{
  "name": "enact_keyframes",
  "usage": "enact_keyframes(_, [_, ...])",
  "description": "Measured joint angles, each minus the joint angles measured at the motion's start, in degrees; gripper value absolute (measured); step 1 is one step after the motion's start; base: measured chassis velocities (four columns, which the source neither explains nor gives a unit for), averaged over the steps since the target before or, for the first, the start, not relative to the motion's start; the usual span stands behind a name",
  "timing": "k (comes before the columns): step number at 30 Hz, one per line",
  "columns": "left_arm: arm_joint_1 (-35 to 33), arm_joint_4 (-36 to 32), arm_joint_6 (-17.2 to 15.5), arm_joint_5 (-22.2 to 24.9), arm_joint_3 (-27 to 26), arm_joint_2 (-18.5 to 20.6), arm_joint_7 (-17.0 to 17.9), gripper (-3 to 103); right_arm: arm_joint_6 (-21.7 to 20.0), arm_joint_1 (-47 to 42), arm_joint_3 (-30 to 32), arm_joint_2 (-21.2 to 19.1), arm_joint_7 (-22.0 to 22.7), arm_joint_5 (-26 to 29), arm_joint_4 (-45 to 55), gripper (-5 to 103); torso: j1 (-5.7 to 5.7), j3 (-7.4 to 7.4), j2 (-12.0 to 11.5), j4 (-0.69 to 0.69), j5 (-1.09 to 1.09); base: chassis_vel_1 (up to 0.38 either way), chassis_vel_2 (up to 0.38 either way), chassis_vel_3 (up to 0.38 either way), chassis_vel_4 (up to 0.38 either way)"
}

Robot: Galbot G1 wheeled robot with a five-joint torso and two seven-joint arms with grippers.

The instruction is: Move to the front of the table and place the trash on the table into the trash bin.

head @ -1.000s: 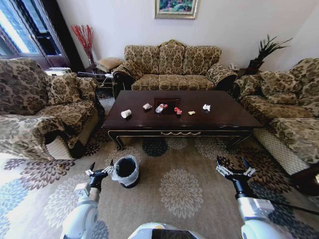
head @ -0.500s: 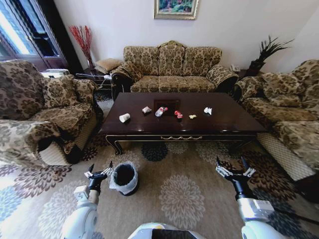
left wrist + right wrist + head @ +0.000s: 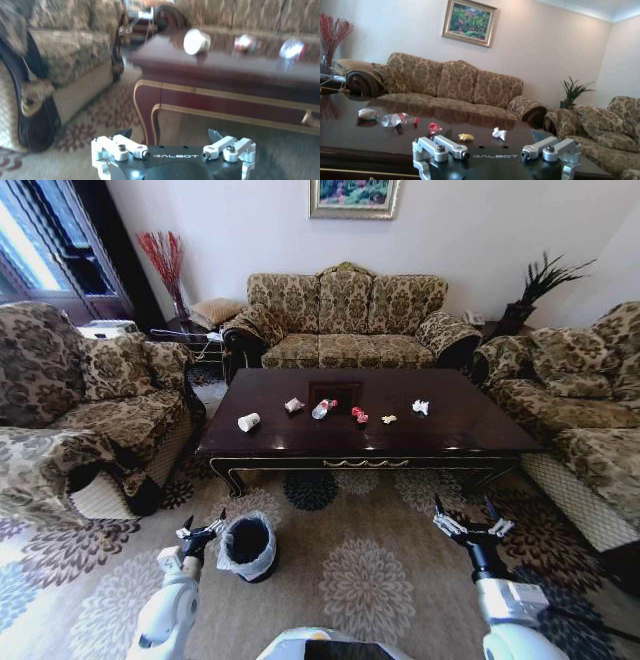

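Note:
The dark brown table (image 3: 460, 425) stands ahead of me across the carpet. Trash lies along its middle: a white paper cup (image 3: 249, 421), a crumpled paper wad (image 3: 293, 405), a clear bottle (image 3: 322, 409), a red wrapper (image 3: 358, 415), a yellow scrap (image 3: 388, 419) and another white wad (image 3: 420, 407). The black trash bin (image 3: 249, 545) with a white liner sits on the floor just right of my left gripper (image 3: 200, 532), which is open and empty. My right gripper (image 3: 470, 528) is also open, high over the carpet. The left wrist view shows the cup (image 3: 196, 41) above the table's gold-trimmed edge (image 3: 225, 97).
Patterned sofas ring the table: an armchair (image 3: 90, 410) on the left, a sofa (image 3: 345, 315) behind, another (image 3: 590, 410) on the right. Floral carpet (image 3: 365, 560) lies between me and the table. A vase of red twigs (image 3: 165, 260) stands in the back left corner.
The whole head view has shifted a little, so the camera has moved; table and bin sit slightly differently in the picture. Both grippers keep their open pose.

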State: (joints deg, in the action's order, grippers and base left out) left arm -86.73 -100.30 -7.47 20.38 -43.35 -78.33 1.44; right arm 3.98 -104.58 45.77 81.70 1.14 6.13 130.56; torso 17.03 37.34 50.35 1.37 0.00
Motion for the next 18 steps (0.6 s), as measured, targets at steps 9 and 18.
enact_keyframes(9, [10.1,24.6,2.2,-3.1,4.3,0.9,-1.2,100,0.4,-0.4,0.5,0.8,0.7,-0.6,-0.3,100,0.04,0.02,0.0,-0.01,-0.01,0.000,0.000,0.000,0.000])
enact_keyframes(18, [17.1,40.0,3.1,-2.9,6.1,0.9,-1.8,100,0.0,-1.0,0.8,1.2,1.8,-1.7,-0.1,100,0.04,0.02,0.0,0.00,-0.01,0.000,0.000,0.000,0.000])
